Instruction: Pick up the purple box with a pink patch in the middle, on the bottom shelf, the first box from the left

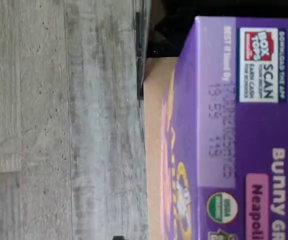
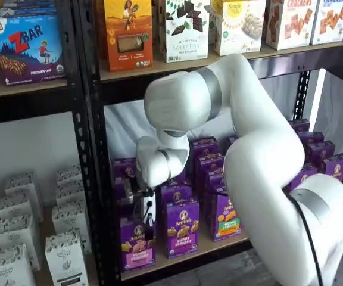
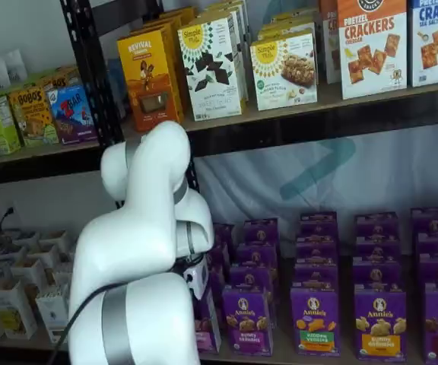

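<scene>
The purple box [image 2: 137,245] with a pink band on its lower front stands upright at the left end of the bottom shelf [image 2: 186,257]. The gripper [image 2: 149,221] is down at the box, white body over it. The fingers show only as a dark tip, so I cannot tell whether they are open or shut. In the wrist view the box's top [image 1: 239,135] is very close, with a Box Tops label and a pink patch. In a shelf view the arm hides most of the box [image 3: 207,328] and the gripper [image 3: 198,278].
More purple cartons [image 2: 181,227] stand to the right of the box and behind it. A black perforated upright [image 2: 88,179] stands to its left, with white cartons [image 2: 64,256] beyond. The higher board [image 2: 231,56] holds orange and white cartons. Grey floor [image 1: 59,120] lies below the shelf edge.
</scene>
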Robot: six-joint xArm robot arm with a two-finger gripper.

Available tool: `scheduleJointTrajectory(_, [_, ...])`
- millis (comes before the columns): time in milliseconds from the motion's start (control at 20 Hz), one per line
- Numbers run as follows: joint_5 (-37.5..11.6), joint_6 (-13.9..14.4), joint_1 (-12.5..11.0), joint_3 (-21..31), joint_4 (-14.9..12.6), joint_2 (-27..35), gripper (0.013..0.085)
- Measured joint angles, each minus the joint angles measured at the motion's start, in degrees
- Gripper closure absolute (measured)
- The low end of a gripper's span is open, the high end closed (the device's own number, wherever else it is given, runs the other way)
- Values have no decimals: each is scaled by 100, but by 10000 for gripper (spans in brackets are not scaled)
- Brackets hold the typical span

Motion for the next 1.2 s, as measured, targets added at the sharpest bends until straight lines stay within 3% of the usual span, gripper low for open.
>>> scheduleJointTrajectory(100, [13, -17, 8, -27, 27, 18, 130])
scheduleJointTrajectory(300, [50, -25, 23, -100, 56, 57, 250])
scheduleJointTrajectory(700, [143, 14, 41, -242, 35, 134, 410])
scheduleJointTrajectory(1050, [152, 48, 50, -286, 7, 164, 410])
scheduleJointTrajectory(1200, [160, 33, 48, -290, 23, 165, 490])
